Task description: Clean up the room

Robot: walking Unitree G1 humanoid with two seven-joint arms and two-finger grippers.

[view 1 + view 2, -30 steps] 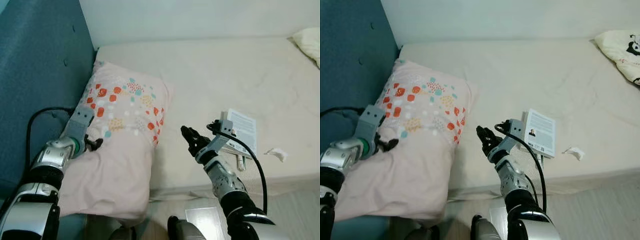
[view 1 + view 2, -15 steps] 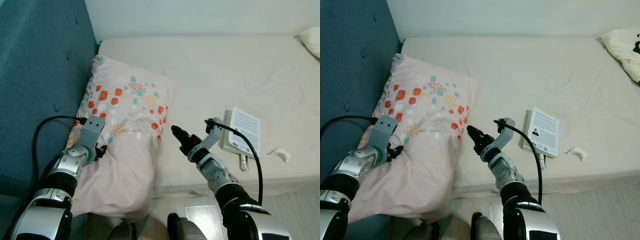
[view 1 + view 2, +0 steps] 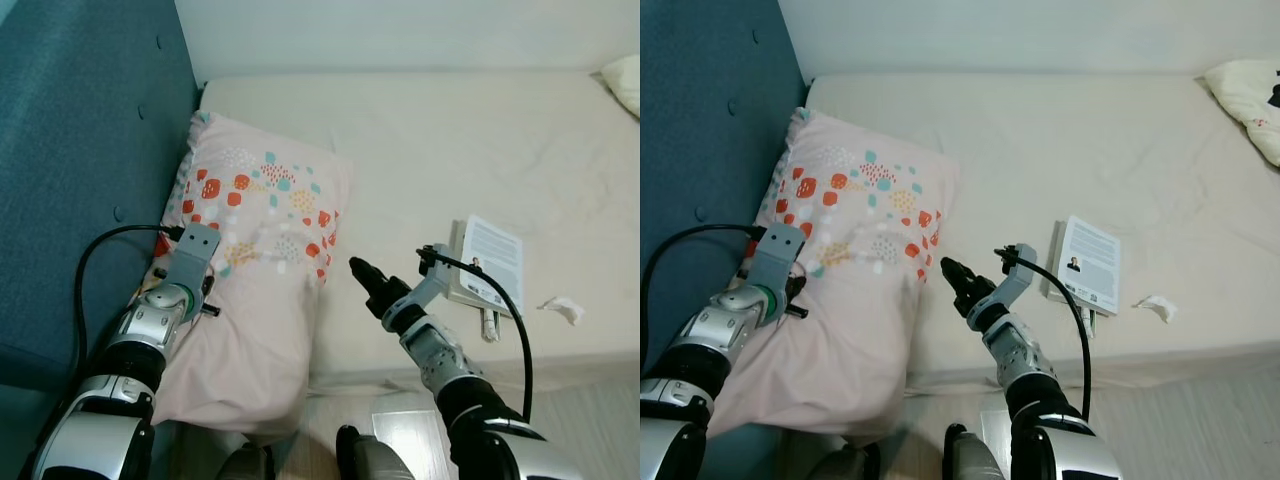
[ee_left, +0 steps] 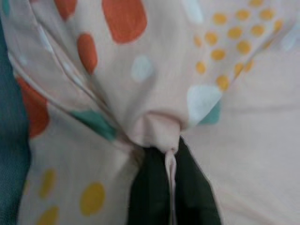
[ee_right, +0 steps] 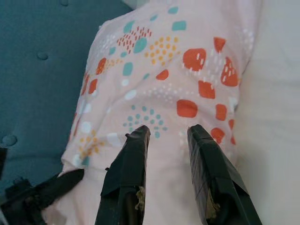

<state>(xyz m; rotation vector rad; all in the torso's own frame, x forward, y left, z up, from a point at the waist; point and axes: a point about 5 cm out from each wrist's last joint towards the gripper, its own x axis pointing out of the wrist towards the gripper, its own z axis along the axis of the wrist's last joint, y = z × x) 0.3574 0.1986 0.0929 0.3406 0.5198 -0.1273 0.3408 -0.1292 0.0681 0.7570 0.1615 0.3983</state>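
Note:
A pale pink pillow [image 3: 262, 262] with orange, teal and yellow spots lies at the left end of the bed, against the blue headboard. My left gripper [image 3: 192, 292] is shut on a fold of the pillow's left edge [image 4: 161, 136]; the fabric bunches between its black fingers [image 4: 149, 187]. My right gripper [image 3: 362, 274] hovers over the mattress just right of the pillow, open, with nothing between its fingers [image 5: 126, 173]. A book [image 3: 488, 262] lies on the mattress to its right.
A blue padded headboard [image 3: 90, 150] stands on the left. A pen [image 3: 484, 324] lies by the book and a crumpled tissue [image 3: 558, 308] sits near the bed's front edge. A cream cushion [image 3: 1246, 96] rests at the far right. Wooden floor [image 3: 1200, 420] runs below.
The camera has shifted. My left gripper has moved inward along the pillow, still holding its edge. My right gripper has moved left towards the pillow.

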